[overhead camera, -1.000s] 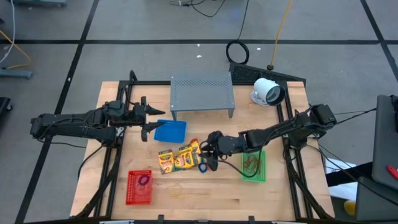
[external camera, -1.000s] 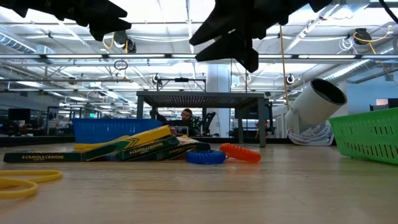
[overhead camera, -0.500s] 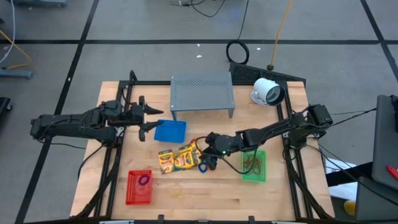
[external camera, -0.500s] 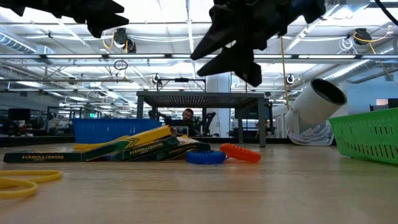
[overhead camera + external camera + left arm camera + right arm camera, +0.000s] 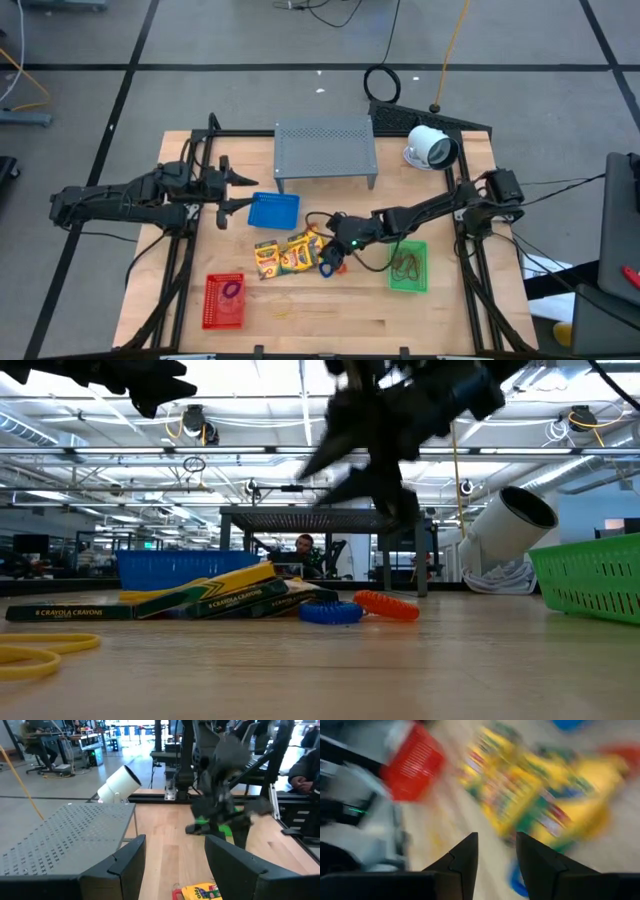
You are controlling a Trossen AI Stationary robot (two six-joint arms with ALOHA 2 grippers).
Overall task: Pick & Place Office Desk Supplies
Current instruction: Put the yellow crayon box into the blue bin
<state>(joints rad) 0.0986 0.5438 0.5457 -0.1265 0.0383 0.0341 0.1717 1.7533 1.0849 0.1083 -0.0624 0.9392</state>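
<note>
The high camera looks straight down on the whole table (image 5: 330, 320) from well above. The low camera sits at table-top height, close to the crayon packs (image 5: 200, 598), facing level into the room behind. The left wrist camera looks across the table toward the grey perforated stand (image 5: 65, 832). The right wrist camera points down, close over the crayon packs, which all views share.

Bright overhead light; motion-blurred right wrist view
</note>
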